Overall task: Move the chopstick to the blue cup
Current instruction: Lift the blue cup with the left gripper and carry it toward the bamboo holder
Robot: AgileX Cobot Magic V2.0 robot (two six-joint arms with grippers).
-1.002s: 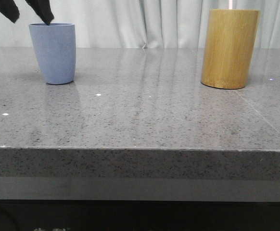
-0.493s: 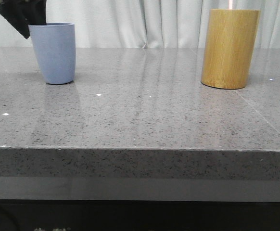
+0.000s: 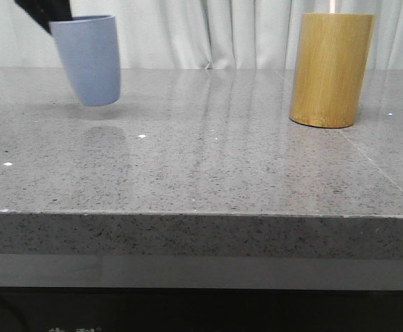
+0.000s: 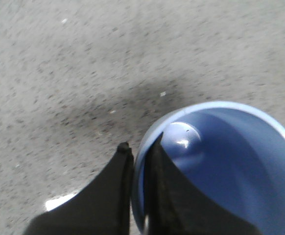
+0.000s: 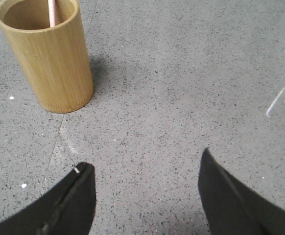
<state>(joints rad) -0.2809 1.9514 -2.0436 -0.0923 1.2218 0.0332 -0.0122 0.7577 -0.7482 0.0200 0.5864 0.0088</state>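
Observation:
The blue cup [image 3: 88, 60] hangs tilted a little above the table at the back left, my left gripper [image 3: 46, 15] shut on its rim. In the left wrist view the rim of the blue cup [image 4: 221, 161] sits pinched in my left gripper [image 4: 141, 144], one finger inside and one outside. The pale pink chopstick [image 5: 52, 12] stands in the bamboo holder [image 5: 47, 56]; its tip, the chopstick [image 3: 332, 5], pokes above the bamboo holder [image 3: 330, 69] at the back right. My right gripper [image 5: 145, 164] is open over bare table, short of the holder.
The grey speckled stone table [image 3: 208, 159] stretches between cup and holder, with its front edge near the camera. White curtains [image 3: 208, 31] hang behind the table.
My left gripper closed on the cup's rim and lifted it off the table, tilting it and shifting it slightly right. The holder and chopstick have not moved.

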